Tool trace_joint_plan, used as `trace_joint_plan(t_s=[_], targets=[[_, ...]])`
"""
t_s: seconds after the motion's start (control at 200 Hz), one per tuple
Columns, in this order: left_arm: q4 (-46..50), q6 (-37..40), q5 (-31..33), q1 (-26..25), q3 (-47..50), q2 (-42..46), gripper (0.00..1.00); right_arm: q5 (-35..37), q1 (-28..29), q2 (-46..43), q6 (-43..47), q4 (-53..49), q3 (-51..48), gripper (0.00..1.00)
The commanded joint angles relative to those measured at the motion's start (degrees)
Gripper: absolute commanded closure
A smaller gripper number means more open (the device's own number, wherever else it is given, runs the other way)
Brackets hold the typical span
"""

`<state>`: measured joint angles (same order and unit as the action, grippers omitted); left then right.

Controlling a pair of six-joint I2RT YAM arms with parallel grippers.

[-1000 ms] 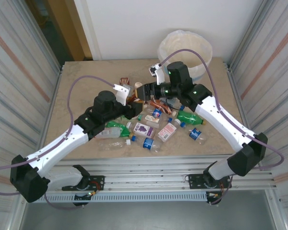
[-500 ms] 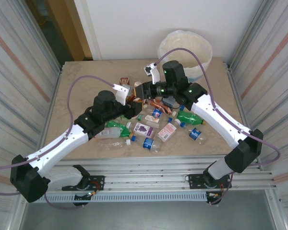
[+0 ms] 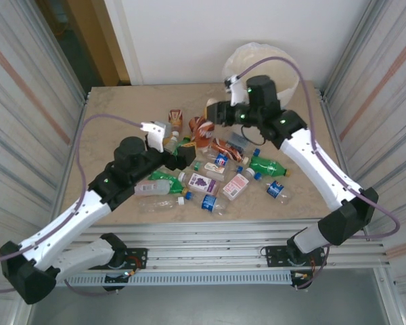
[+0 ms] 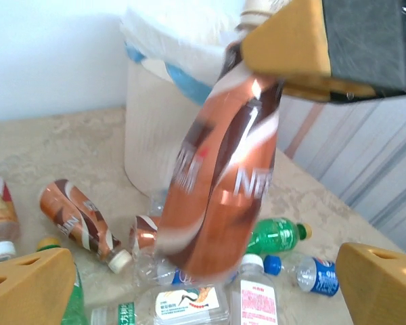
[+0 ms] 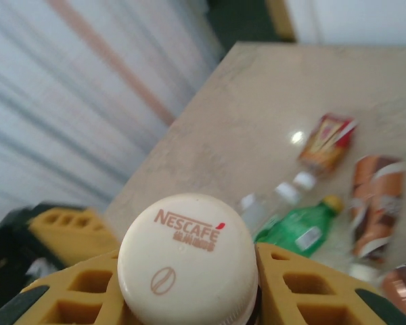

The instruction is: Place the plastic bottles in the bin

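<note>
**Nescafé bottle clamped in right jaws; left jaws spread wide**

The right arm is extended from its base out over the heap, with the elbow bent and the wrist turned leftward. The right gripper (image 5: 188,288) is clamped on the neck of a brown Nescafé bottle (image 4: 223,169), and the cream cap (image 5: 186,250) is seated between its fingers. The bottle is hung tilted below those jaws, above the loose bottles.

The left arm is stretched low and forward. The left gripper (image 4: 203,288) is spread wide with nothing gripped, and the held bottle is just ahead of its fingers.

One bin (image 4: 155,128) is seen beyond the held bottle. The loose plastic bottles (image 3: 216,179) are scattered beneath both sets of jaws. Three green bottles (image 3: 267,166) are counted from above, and two other brown bottles (image 4: 81,223) lie ahead of the left jaws. The clear ones are too jumbled to be counted.
</note>
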<state>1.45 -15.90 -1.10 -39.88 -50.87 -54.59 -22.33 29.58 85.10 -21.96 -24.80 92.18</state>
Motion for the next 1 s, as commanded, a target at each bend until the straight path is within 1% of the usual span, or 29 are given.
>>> trace_joint_plan(t_s=[0.0,0.095,0.205,0.311,0.456,0.606,0.686,0.807,0.997], targets=[[0.6,-1.7,6.0,-0.3,1.2,3.5,0.01,2.6,-4.8,-3.5,1.8,-0.1,6.0,0.91],[1.9,-2.4,8.9,-0.3,2.1,5.3,0.01,3.8,-9.3,-2.7,2.5,1.2,10.0,0.91],[2.4,-3.3,11.3,-0.3,3.2,6.5,0.01,4.8,-14.3,0.3,2.8,3.7,14.1,0.91],[3.2,-4.3,13.4,-0.3,3.4,7.1,0.01,5.6,-18.2,5.4,2.9,4.6,20.0,0.93],[4.7,-5.1,15.9,-0.3,3.6,7.9,0.01,5.5,-21.6,13.7,3.2,4.7,27.5,0.94],[6.9,-6.3,19.2,-0.2,3.9,9.2,0.01,5.0,-22.8,23.1,3.9,-0.2,37.3,0.94],[8.3,-6.9,20.7,-0.2,4.1,9.9,0.01,5.4,-22.8,27.0,4.8,-2.6,40.9,0.94],[10.0,-8.4,22.9,-0.2,4.9,11.1,0.01,5.7,-22.9,31.2,5.9,-5.0,43.3,0.91],[13.8,-13.0,26.5,-0.1,6.1,13.8,0.01,5.5,-23.1,34.9,7.2,-7.4,43.5,0.85]])
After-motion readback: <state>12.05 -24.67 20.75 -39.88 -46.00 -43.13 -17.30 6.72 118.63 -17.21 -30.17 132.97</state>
